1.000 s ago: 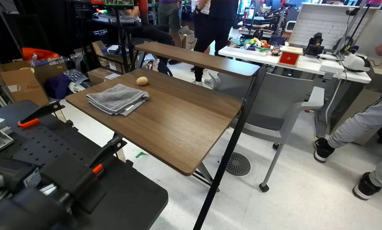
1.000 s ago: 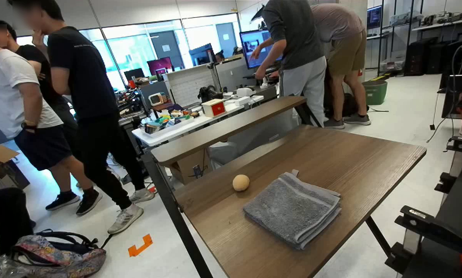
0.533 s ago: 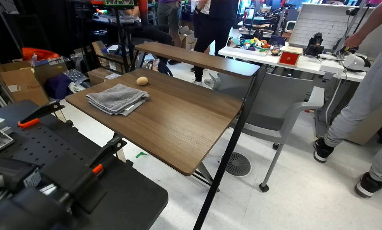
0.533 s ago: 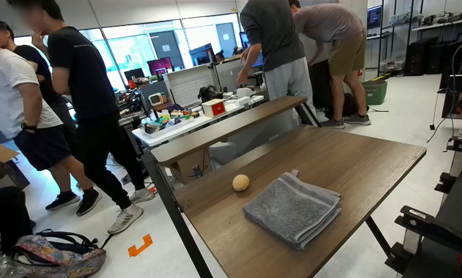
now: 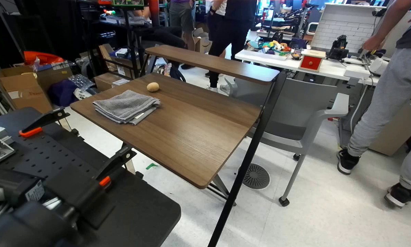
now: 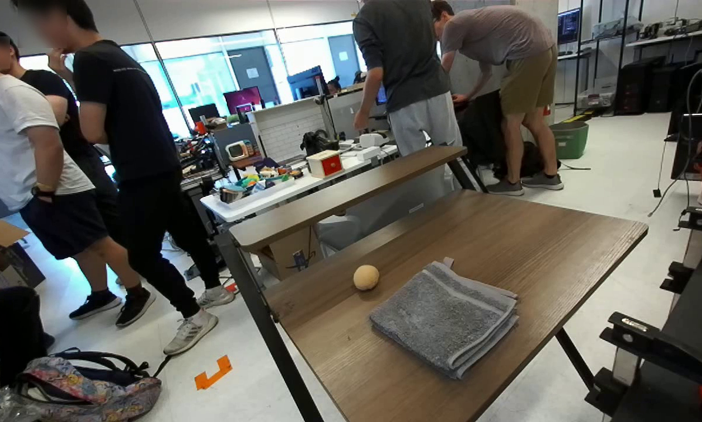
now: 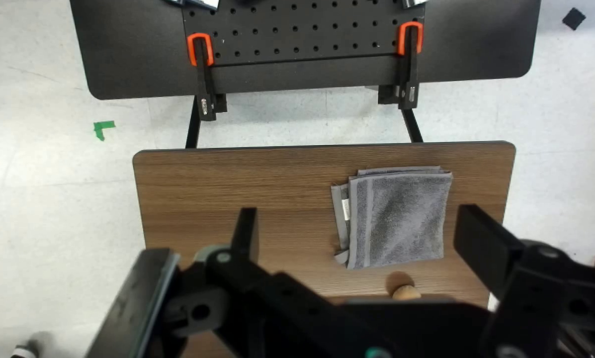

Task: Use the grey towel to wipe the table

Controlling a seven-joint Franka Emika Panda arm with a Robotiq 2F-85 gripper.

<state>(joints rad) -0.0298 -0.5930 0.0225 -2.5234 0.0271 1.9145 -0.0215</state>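
Gripper (image 7: pixel 359 224) stands with fingers spread, hiding part of the table (image 7: pixel 292 214) and ball (image 7: pixel 406 292) in my wrist view. I locate the towel (image 7: pixel 401 219) folded on the table, near the ball.

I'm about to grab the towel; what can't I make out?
Beneath the towel: covered by it in all views.
Near end of the table: cut off by the bottom edge in an exterior view.
Part of the tan object: hidden by the gripper, wrist view.
Any print on the white tag: too small, wrist view.
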